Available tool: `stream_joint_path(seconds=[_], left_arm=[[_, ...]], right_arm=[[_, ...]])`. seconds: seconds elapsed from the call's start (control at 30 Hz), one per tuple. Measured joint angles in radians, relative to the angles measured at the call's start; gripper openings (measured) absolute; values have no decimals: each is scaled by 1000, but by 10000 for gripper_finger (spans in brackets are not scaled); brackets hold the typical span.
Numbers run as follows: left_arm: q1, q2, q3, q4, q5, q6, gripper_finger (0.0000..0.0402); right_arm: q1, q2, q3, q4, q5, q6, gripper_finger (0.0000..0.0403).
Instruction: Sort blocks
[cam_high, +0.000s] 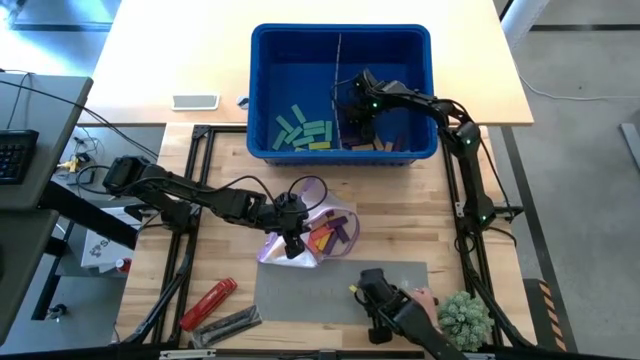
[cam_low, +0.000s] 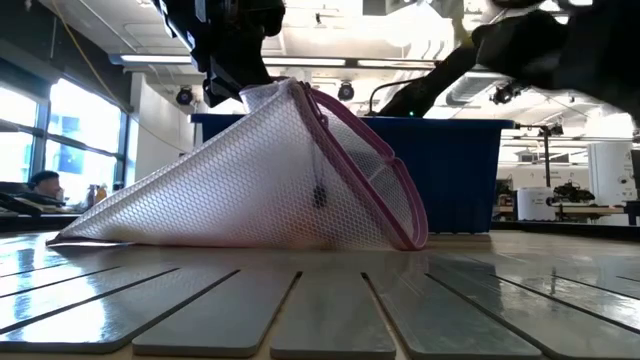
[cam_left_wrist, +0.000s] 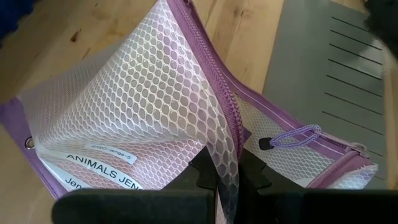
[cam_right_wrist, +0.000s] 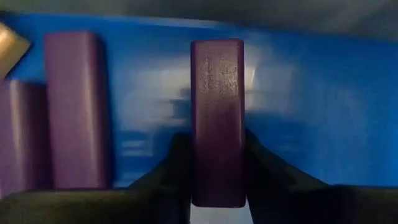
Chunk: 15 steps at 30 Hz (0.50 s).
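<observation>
Near table edge: grey mat (cam_high: 330, 290), red tool (cam_high: 208, 303), person's hand (cam_high: 385, 300) on mat.

Mid-table: left gripper (cam_left_wrist: 227, 180) pinches mesh of white-purple zip pouch (cam_high: 305, 225), lifting it tent-like off wood; few blocks (cam_high: 335, 232) lie at pouch mouth.

Far: blue bin (cam_high: 340, 90) with divider; teal and lime blocks (cam_high: 300, 132) in left compartment, purple ones (cam_right_wrist: 74, 106) in right. Right gripper (cam_right_wrist: 216, 168) inside right compartment, fingers clamped on upright purple block (cam_right_wrist: 216, 118).
</observation>
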Motion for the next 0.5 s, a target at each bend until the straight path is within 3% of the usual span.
stream_joint_path(seconds=[0.23, 0.5], left_arm=[[0, 0, 0, -5, 0, 0, 0], [0, 0, 0, -6, -8, 0, 0]], right_arm=[[-8, -101, -7, -130, 85, -55, 87], [-9, -318, -6, -255, 86, -62, 87]])
